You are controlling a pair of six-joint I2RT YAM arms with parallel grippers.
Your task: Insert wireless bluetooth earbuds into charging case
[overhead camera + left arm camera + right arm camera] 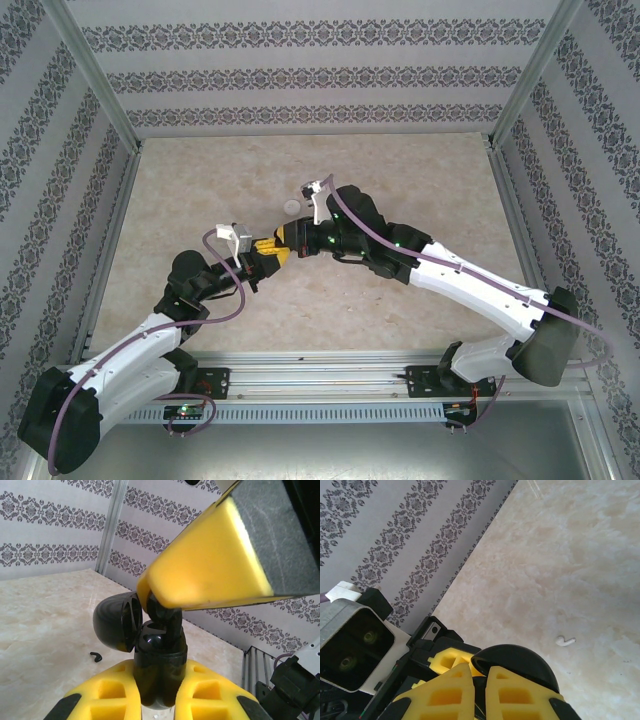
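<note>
There are two arms and they meet in the middle of the table (400, 180). I can count one black case (160, 652), one round white disc (291, 207), two black earbuds and one white earbud.

The black case is small, round and shiny. Its lid (117, 622) is flipped open to one side like a little cap. The left gripper (160, 674) has its yellow jaws squeezed tight on the bottom part of the case and holds it up in the air, with the open top facing the right gripper.

The right gripper (479, 672) comes in from the other side. Its jaws are pressed together, with just a thin crack between them. At their tip sits a black earbud (164, 614), right at the open mouth of the case. It looks like a tiny dark stub (I cannot tell how far in it is).

The other black earbud (97, 656) lies on the table, well apart from the case. It is tiny, thin and bent like a hook.

The white earbud (565, 641) lies on the table too. It is a tiny curved piece with a short stem.

The white disc rests flat on the table, just behind the two grippers, and nothing touches it
</note>
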